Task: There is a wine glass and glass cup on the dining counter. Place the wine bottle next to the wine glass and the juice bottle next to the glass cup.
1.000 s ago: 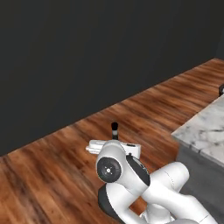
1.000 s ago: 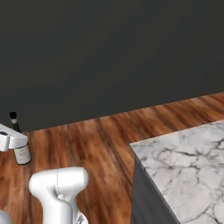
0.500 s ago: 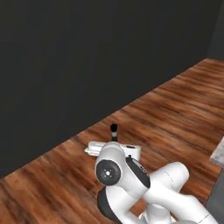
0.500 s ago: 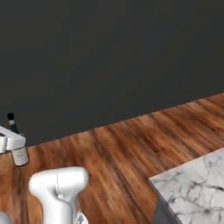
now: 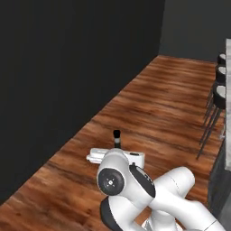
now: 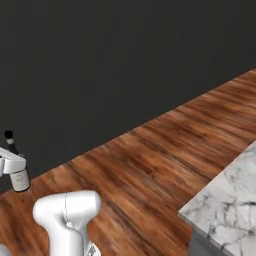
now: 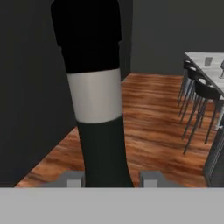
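Far left in the right base view, the wine bottle rides upright at the end of the arm — black cap on top, pale label just under the white hand. The gripper is clamped on it: in the hand view the dark body fills the space between the two finger pads, neck and cap running up the picture, so the bottle's long axis lies across the hand's line of sight. In the left base view the cap pokes up just beyond the arm's wrist, over the plank floor beside the dark wall.

Now swing right — that's where the job is. The dining counter shows its marble corner at the near right of the right base view, and in the hand view its top runs off far right above a row of black stools. A small greyish shape stands on that far slab; which glass it is I can't tell.

So the bottle is held left, the counter lies right and ahead, well apart. My read: carry phase, placing not yet begun.
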### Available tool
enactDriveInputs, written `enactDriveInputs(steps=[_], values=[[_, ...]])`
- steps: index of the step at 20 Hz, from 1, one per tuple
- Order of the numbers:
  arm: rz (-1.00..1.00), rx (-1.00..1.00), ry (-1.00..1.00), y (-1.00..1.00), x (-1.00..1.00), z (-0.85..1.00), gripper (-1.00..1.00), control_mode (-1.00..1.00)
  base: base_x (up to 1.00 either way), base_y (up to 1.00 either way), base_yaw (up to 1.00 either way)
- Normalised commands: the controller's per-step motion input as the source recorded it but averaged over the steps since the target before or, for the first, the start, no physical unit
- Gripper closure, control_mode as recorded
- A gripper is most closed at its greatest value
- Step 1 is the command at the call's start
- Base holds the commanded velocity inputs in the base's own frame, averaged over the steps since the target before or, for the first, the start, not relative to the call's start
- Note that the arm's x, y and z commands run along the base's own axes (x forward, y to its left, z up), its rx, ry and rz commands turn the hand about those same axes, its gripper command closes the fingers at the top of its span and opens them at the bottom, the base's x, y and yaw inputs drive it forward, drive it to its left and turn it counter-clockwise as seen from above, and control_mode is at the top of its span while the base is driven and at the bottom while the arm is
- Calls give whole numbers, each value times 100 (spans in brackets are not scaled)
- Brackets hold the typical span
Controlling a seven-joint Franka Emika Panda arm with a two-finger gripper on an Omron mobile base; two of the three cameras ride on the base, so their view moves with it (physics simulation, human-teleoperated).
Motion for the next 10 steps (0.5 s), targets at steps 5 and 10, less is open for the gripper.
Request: enactDriveInputs(steps=[5, 10], values=[[0, 0, 0, 0, 0, 0, 100, 100, 56, 32, -55], [0, 0, 0, 0, 0, 0, 100, 100, 58, 32, -53]])
